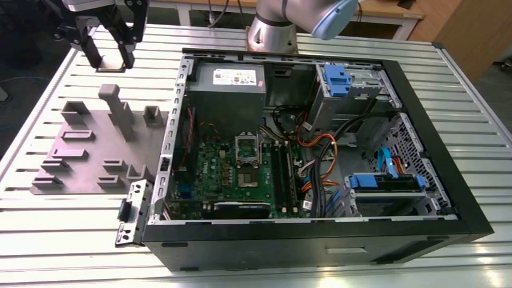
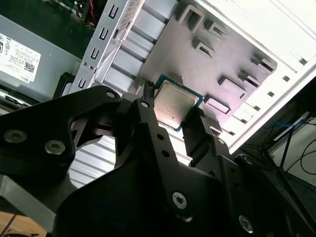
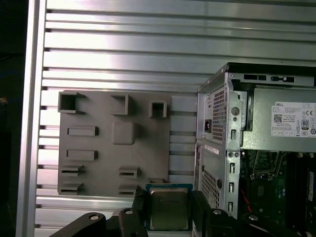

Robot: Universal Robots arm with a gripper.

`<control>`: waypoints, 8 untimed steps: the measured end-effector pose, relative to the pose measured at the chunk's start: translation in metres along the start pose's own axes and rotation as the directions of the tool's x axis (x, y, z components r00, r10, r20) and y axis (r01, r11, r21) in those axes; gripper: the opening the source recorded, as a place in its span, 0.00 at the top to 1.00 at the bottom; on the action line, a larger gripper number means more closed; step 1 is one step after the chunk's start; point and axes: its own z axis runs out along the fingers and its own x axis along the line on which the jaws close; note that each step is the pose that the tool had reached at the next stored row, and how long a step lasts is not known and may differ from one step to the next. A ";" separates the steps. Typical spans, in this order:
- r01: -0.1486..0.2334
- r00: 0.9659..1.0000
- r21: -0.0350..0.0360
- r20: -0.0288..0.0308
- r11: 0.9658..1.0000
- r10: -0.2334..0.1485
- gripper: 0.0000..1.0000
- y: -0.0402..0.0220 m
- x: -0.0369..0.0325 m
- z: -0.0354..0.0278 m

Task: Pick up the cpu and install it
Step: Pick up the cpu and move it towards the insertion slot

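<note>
At the exterior view's left, I see the grey fixture plate (image 1: 88, 150) lying flat on the slatted table (image 1: 48, 234), its raised holders pointing up. My gripper (image 1: 110, 60) hangs in the air near that plate's far edge. In both wrist views its 2 fingers (image 2: 148, 106) are pinched narrow on the cpu (image 2: 173, 106), clamping opposite edges of the chip. The chip's silvery top faces the cameras, and the plate sits well below it.

To the right, just beside the plate, the open computer case (image 1: 320, 243) lies on its side. Its motherboard socket (image 1: 246, 150) is near the middle and well apart from the chip. The grey power supply (image 1: 228, 78) sits at the far end.
</note>
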 end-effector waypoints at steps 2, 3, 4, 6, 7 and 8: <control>0.000 1.000 0.000 0.000 1.000 0.000 0.53 0.0000 -0.0008 0.0000; 0.000 1.000 0.000 0.000 1.000 0.000 0.53 0.0000 -0.0012 0.0000; 0.000 1.000 0.000 0.000 1.000 0.000 0.53 0.0000 -0.0014 0.0000; 0.000 1.000 0.000 0.000 1.000 0.000 0.53 -0.0001 -0.0019 0.0000; 0.000 1.000 0.000 0.000 1.000 0.000 0.53 -0.0001 -0.0021 0.0000; 0.000 1.000 0.000 0.000 1.000 0.000 0.53 -0.0001 -0.0026 0.0000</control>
